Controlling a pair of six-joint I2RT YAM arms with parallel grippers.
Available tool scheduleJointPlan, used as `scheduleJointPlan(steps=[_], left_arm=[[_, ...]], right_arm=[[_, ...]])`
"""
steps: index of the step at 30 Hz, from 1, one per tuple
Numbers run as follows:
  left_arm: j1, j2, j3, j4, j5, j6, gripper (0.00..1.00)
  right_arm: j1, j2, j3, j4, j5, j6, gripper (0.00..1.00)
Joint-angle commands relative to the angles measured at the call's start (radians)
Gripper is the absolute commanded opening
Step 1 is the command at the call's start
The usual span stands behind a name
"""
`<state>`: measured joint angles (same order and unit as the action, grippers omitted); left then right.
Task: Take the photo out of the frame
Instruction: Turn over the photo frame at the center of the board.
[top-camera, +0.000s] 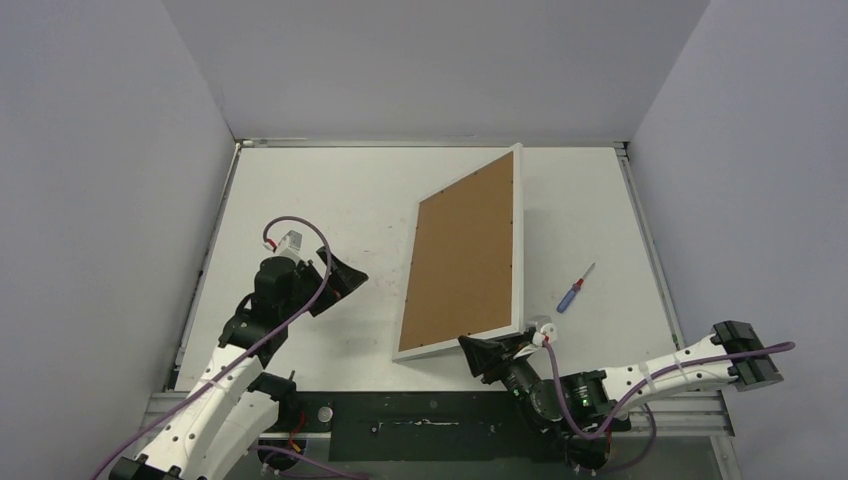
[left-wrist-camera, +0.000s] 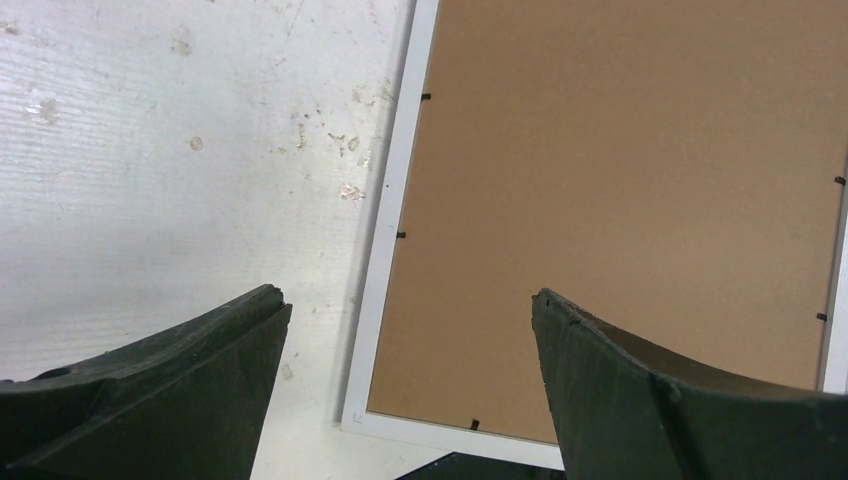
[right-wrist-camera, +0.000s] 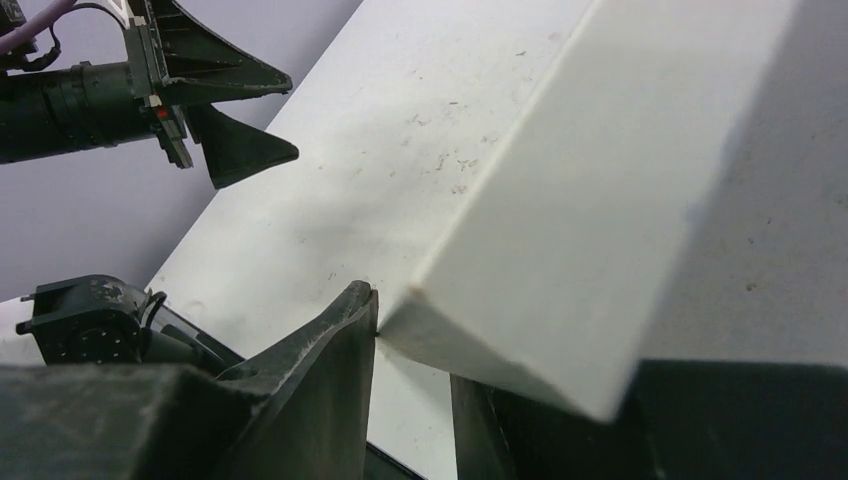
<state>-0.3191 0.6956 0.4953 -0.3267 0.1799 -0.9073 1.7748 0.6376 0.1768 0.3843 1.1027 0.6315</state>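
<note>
Barely started: the frame (top-camera: 519, 240) is held tilted, back-up, mid-table with its brown backing board (top-camera: 468, 245) in place and the photo hidden from sight, so removal is all left. Right gripper (top-camera: 488, 352) pinches the frame's 6 o'clock edge. Left gripper (top-camera: 347, 279) gapes wide and empty at the frame's 9 o'clock.

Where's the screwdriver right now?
In the top view, the screwdriver lies loose on the right side of the table, just right of the frame and beyond the right gripper, touching neither.
</note>
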Motion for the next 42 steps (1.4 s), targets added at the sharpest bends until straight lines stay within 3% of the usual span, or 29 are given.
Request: scheduleJointPlan(steps=[1,22,32,42], left_arm=[[0.003,0.012,-0.014,0.052,0.009,0.039,0.90],[0.003,-0.022,-0.041,-0.105,-0.158,0.077,0.90],[0.005,-0.037,-0.031,-0.161,-0.228,0.077,0.90],[0.006,-0.037,-0.060,-0.161,-0.236,0.077,0.90]], right_arm=[[-0.020,0.041,-0.021,0.151,-0.017,0.096,0.00],[-0.347,0.337,-0.058,0.283,-0.455,0.488,0.00],[-0.377,0.485,-0.122,0.353,-0.469,0.805,0.00],[-0.367,0.565,-0.100,0.285,-0.414,0.945,0.02]])
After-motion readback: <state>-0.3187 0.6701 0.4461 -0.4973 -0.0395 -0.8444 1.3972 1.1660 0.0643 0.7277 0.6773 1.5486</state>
